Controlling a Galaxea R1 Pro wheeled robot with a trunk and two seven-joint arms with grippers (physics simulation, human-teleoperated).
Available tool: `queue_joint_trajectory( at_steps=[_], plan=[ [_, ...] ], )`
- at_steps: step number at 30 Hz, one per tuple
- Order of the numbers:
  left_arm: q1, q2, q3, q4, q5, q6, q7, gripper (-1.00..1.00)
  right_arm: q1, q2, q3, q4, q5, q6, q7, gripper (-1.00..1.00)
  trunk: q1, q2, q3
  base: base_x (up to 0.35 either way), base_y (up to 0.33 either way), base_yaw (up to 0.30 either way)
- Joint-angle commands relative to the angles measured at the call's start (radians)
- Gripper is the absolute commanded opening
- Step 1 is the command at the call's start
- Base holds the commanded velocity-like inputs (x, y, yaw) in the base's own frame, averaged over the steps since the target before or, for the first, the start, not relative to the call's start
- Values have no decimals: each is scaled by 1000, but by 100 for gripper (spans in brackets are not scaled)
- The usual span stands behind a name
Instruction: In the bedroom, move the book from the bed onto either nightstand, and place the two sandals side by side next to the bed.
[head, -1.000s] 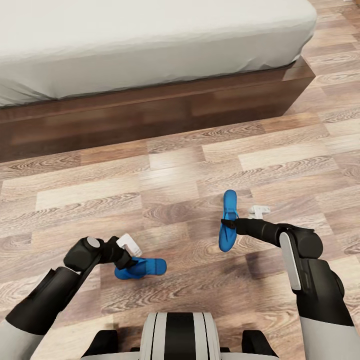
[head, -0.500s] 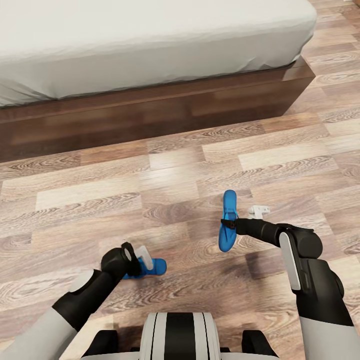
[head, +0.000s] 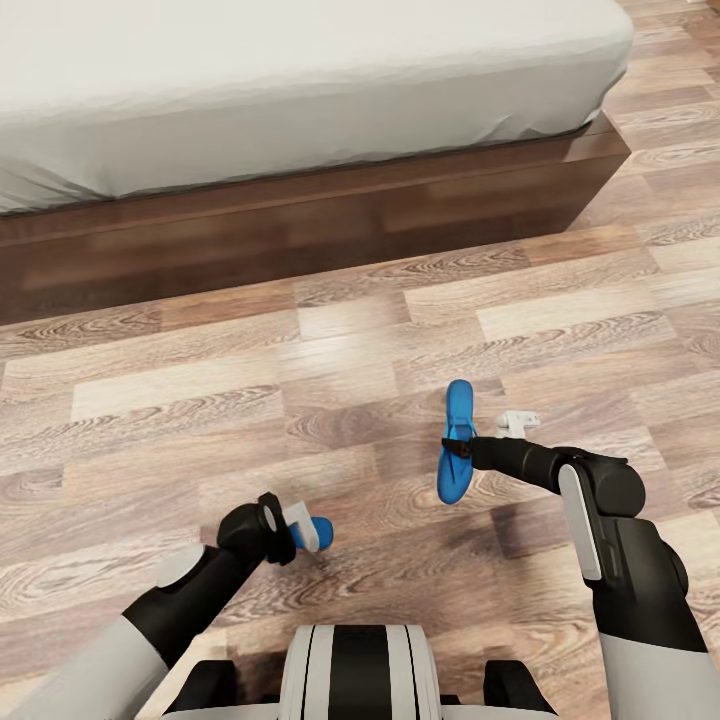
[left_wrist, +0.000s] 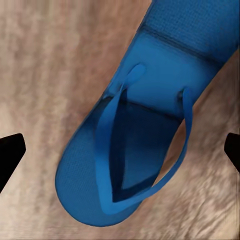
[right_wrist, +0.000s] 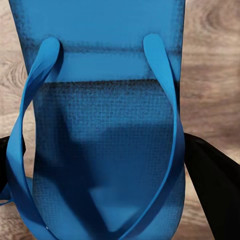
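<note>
Two sandals, both bright blue flat flip-flops with thin straps and a fine woven grain on the footbed, sit out on the wood-plank floor (head: 330, 360), well short of the bed (head: 300, 90). One sandal (head: 456, 440) lies footbed up in front of the right arm, and the right gripper (head: 462, 448) is pinching it at the middle; in the right wrist view the sole (right_wrist: 105, 150) reaches both dark fingers (right_wrist: 212, 185), which press in at either side. The other sandal (head: 318, 530) lies flat on the planks by the left arm, mostly hidden behind the wrist. The left gripper (head: 305, 532) is spread wide over it: in the left wrist view the rounded toe and Y-shaped strap (left_wrist: 135, 145) lie between two black fingertips (left_wrist: 10, 155) that stand well clear of its edges.

The floor is matte, pale brown with strong swirling grain. The bed is one low platform, a smooth dark brown wooden frame under a soft pale grey mattress with gentle folds along its edge.
</note>
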Motion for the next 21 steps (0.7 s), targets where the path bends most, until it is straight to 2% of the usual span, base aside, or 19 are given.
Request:
queue_joint_trajectory(
  at_steps=[1,7,11,21],
  plan=[
    [-3,-5,-8,8,-12,0,-9,100,0,0,-1,-1,-7,6,-2,-100,0,0,-1,0,0,0],
    [-19,-29,-35,47,-14,-7,-6,100,0,-1,-2,-1,-7,6,-2,-100,0,0,-1,0,0,0],
    [-41,-31,-48,78,-16,-10,-4,100,0,-1,-2,-1,-7,6,-2,-100,0,0,-1,0,0,0],
    [-70,-31,-49,155,-15,-61,9,100,0,0,-3,-1,-7,6,-2,-100,0,0,-1,0,0,0]
  ],
)
